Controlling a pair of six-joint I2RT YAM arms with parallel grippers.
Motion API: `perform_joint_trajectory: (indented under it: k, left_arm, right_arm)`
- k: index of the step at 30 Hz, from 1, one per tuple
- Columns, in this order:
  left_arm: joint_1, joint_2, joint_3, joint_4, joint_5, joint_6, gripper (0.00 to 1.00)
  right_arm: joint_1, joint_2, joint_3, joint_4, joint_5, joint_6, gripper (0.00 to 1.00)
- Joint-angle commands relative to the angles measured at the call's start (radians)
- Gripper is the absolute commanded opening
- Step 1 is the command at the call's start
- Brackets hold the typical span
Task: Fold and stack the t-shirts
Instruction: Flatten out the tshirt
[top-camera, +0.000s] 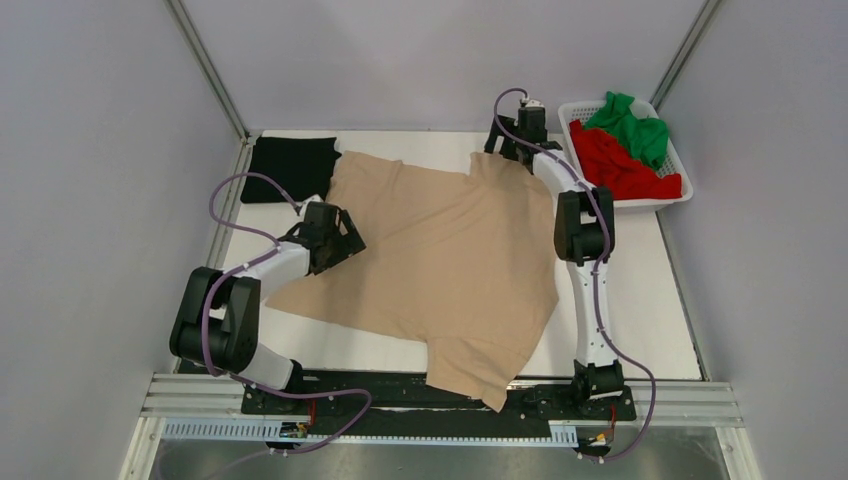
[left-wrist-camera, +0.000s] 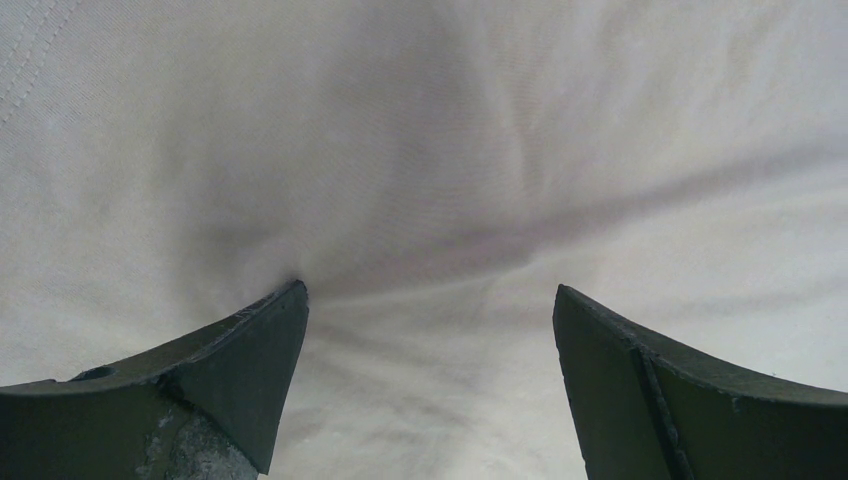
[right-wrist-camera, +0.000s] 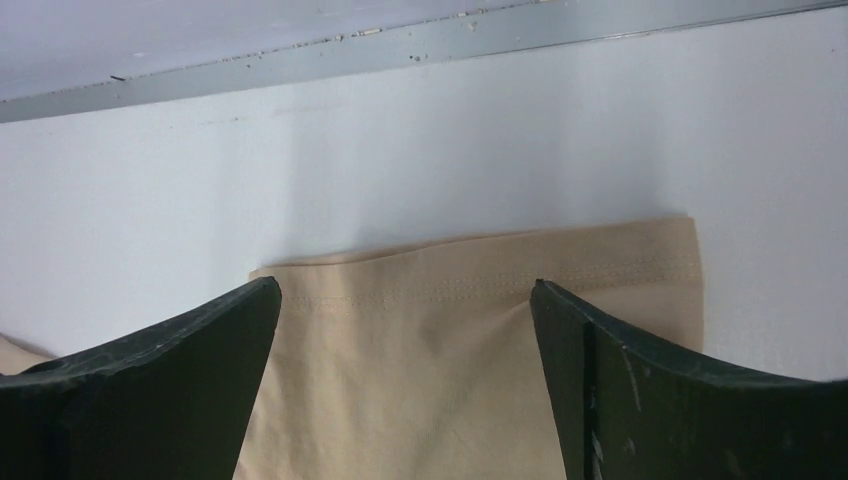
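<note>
The beige t-shirt (top-camera: 450, 250) lies spread across the table, one corner hanging over the near edge. My left gripper (top-camera: 345, 240) is open, pressed down on the shirt's left side; the left wrist view shows cloth (left-wrist-camera: 430, 200) between the spread fingers. My right gripper (top-camera: 505, 150) is open at the far end, its fingers either side of the shirt's stitched hem (right-wrist-camera: 470, 285). A folded black t-shirt (top-camera: 290, 168) lies at the far left. The red t-shirt (top-camera: 620, 165) and green t-shirt (top-camera: 635, 125) sit bunched in the basket.
The white slatted basket (top-camera: 668, 200) stands at the far right corner. A metal frame rail (right-wrist-camera: 400, 45) runs along the table's far edge. White walls close in both sides. The arm bases sit on a rail at the near edge (top-camera: 440, 400).
</note>
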Motion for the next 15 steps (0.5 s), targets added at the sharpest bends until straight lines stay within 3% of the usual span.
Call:
perform_joint_trajectory:
  k: [1,7,10,15]
  left_arm:
    - [0.002,-0.043,-0.028,-0.026,0.057,0.003,1.0]
    - [0.0,-0.139,-0.009,-0.042,0.11,0.008,1.0]
    - [-0.004,-0.205,0.009,-0.08,0.122,0.022,1.0]
    - [-0.008,-0.245,0.047,-0.165,0.061,0.047,1.0]
  right_arm:
    - [0.001,-0.121,-0.021,0.043,-0.016,-0.042,1.0]
    - [0.042,-0.492,-0.386,-0.02,0.135,-0.072,1.0]
    - [0.088,-0.682,-0.627,-0.078,0.203,0.017,1.0]
    - [0.212,-0.913,-0.971,-0.142,0.188,0.166,1.0]
